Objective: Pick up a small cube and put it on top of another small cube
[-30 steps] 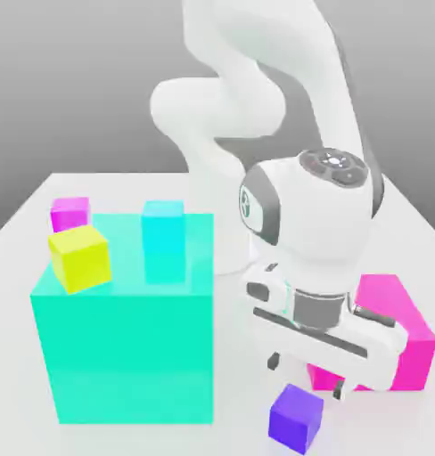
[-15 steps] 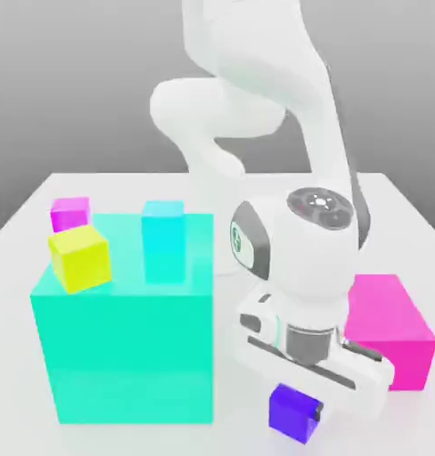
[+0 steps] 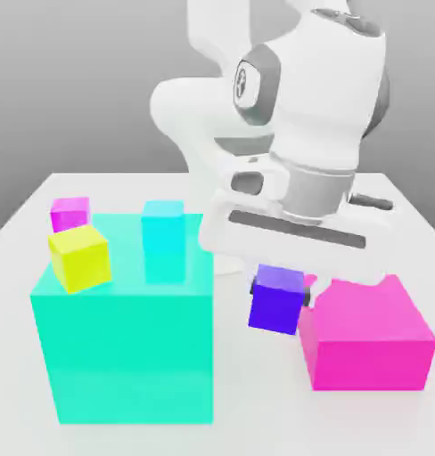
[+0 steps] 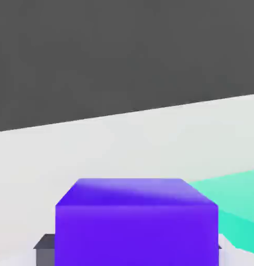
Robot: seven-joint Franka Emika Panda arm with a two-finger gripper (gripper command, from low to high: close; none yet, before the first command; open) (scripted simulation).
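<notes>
- Across the exterior view, a pale, smooth table (image 3: 257, 410) stretches back to a straight far edge, with a plain grey backdrop (image 3: 96, 89) behind it.
- On the exterior view's left stands a big teal block (image 3: 132, 356); a yellow cube (image 3: 79, 258), sitting tilted, and a cyan cube (image 3: 163, 226) show at its top.
- Near the teal block's far left corner, a magenta cube (image 3: 70, 215) shows; whether it touches the block I cannot tell.
- Toward the exterior view's right, a low pink block (image 3: 368, 334) rests on the table.
- Between the two big blocks, as the exterior view shows them, the white arm's gripper (image 3: 281, 292) is closed to the width of the violet cube (image 3: 276, 300), holding it up off the table, a dark fingertip at either side.
- From the hand view, the violet cube sits squarely between the fingertips, pressed on both sides.
- Beyond it lie the pale table, part of the teal block and a dark grey background.
</notes>
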